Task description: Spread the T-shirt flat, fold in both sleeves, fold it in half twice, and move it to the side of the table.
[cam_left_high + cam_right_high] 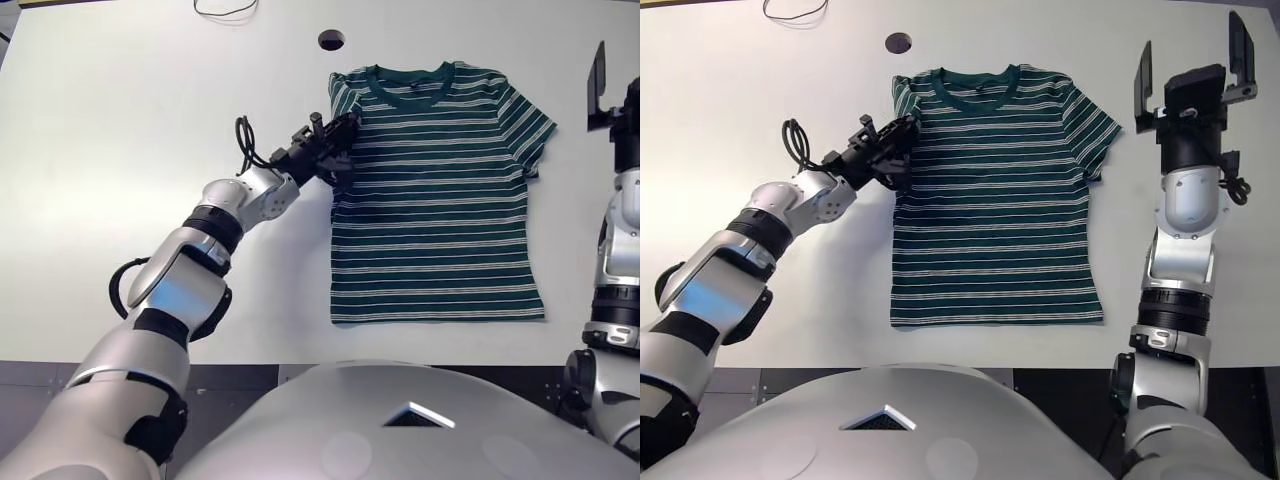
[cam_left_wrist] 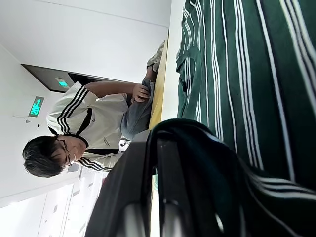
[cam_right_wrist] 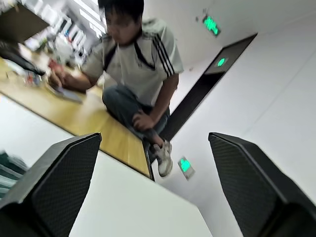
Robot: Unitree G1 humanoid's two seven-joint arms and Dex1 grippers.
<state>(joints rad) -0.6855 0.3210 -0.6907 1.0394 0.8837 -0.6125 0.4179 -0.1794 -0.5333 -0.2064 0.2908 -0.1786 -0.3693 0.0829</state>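
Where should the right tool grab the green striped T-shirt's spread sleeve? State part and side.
Pinch the outer hem of the spread sleeve of the green white-striped T-shirt, coming down from the robot's right. It lies flat, pointing toward the open right tool, so the hem is the nearest free edge.

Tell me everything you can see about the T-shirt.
The T-shirt is dark green with thin white stripes, a plain green neckband and short sleeves, and it looks like soft knit fabric. It lies flat on the white table, neck away from the robot. Its right sleeve is spread out; the left one looks folded in. The left gripper is at its left edge.
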